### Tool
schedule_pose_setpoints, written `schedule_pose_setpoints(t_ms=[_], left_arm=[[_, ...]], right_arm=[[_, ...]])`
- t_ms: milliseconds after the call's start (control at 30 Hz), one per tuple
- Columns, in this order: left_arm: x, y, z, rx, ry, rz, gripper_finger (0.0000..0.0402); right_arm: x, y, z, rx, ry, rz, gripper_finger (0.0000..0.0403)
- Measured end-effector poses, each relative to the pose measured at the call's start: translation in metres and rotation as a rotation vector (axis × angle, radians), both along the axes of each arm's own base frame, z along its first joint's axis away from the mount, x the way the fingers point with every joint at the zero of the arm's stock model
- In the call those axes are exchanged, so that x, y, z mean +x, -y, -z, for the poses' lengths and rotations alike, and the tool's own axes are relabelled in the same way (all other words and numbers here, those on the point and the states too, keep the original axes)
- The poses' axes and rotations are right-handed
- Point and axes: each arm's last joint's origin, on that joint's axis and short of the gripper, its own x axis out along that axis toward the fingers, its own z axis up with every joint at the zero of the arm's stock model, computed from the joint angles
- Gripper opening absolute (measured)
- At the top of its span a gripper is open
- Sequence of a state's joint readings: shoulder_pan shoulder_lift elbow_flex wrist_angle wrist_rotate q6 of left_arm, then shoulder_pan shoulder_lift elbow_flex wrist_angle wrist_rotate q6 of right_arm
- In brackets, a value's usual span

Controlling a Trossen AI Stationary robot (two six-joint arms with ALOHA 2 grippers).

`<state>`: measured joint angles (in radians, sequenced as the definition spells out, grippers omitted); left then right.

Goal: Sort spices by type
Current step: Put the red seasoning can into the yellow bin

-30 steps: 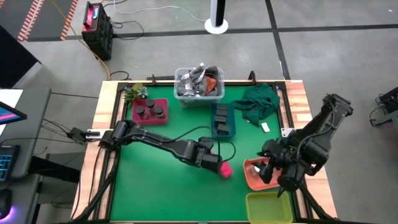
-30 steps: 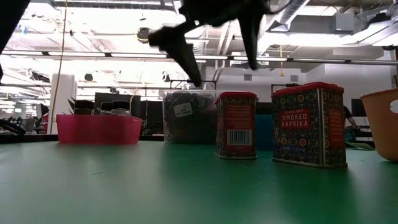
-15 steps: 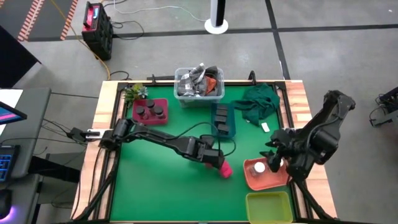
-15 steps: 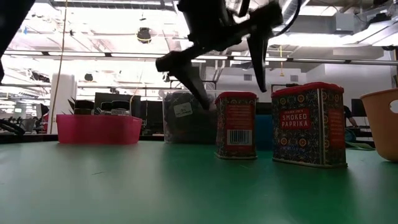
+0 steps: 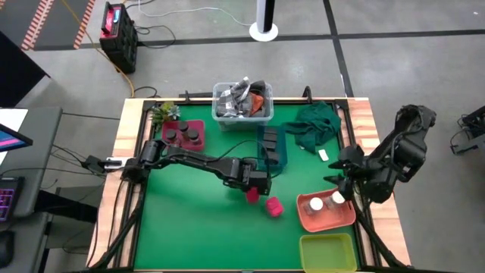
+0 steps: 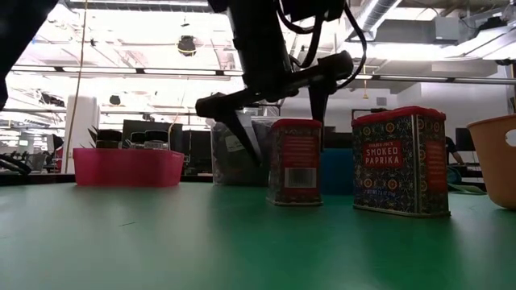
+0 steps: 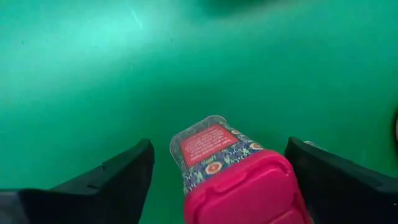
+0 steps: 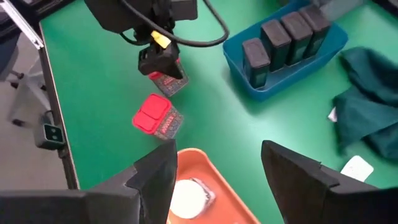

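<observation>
Two pink-capped spice tins stand upright on the green mat: one [image 5: 252,196] under my left gripper [image 5: 254,188], the other [image 5: 273,206] just near-right of it. In the left wrist view the open fingers flank the first tin [image 7: 230,168]. In the low view it [image 6: 294,161] stands left of the smoked paprika tin [image 6: 399,161]. My right gripper [image 5: 339,180] hangs open above the orange tray [image 5: 303,220], which holds two white-capped jars [image 5: 313,203] [image 5: 336,199]. Dark boxes fill the blue tray [image 5: 271,145]. Dark round jars sit in the pink tray [image 5: 183,135]. My left gripper comes from above, pointing down, with one finger on each side of the tin's pink cap [image 7: 249,186]. One finger [image 7: 329,180] lies against the cap's side; the other [image 7: 118,180] stands apart with mat showing between. The tin stands on the mat.
A clear bin of clutter [image 5: 242,102] sits at the far edge and a green cloth [image 5: 314,125] lies far right. A yellow tray [image 5: 326,252] is at the near right corner. Bare mat spreads over the near left.
My left gripper came down around one pink-capped tin, which slid slightly left. My right gripper rose out of the orange tray toward the right edge, uncovering two white-capped jars there.
</observation>
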<state>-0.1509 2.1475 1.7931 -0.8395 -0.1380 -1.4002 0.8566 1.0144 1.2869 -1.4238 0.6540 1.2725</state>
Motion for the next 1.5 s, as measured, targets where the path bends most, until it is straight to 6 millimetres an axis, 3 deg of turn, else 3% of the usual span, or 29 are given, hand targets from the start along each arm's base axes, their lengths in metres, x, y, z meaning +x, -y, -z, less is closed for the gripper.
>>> schedule_pose_setpoints(t_ms=[233,533,733,1000,1167,1300,1500], left_arm=[[-0.001,0.002,0.0,-0.082,-0.018,-0.026,0.0305],[-0.001,0.011,-0.003,-0.123,-0.013,-0.032,0.03],[-0.005,0.015,-0.002,-0.142,-0.057,0.031,0.0282],[-0.008,0.013,-0.002,-0.111,-0.092,0.162,0.0203],[-0.009,0.009,-0.004,-0.073,-0.096,0.253,0.0202],[-0.009,0.008,-0.021,-0.035,-0.112,0.352,0.0202],[-0.004,0.009,-0.073,0.066,-0.009,0.572,0.0206]], right_arm=[[-0.01,0.012,-0.005,-0.019,0.016,-0.049,0.026],[-0.015,0.018,-0.008,-0.021,0.026,-0.065,0.026],[-0.015,0.018,-0.008,-0.029,0.024,-0.072,0.026],[-0.015,0.017,-0.008,-0.027,0.025,-0.072,0.026],[-0.015,0.017,-0.008,-0.027,0.025,-0.071,0.026],[-0.015,0.018,-0.008,-0.021,0.028,-0.061,0.026],[-0.014,0.019,-0.007,-0.023,0.027,-0.045,0.026]])
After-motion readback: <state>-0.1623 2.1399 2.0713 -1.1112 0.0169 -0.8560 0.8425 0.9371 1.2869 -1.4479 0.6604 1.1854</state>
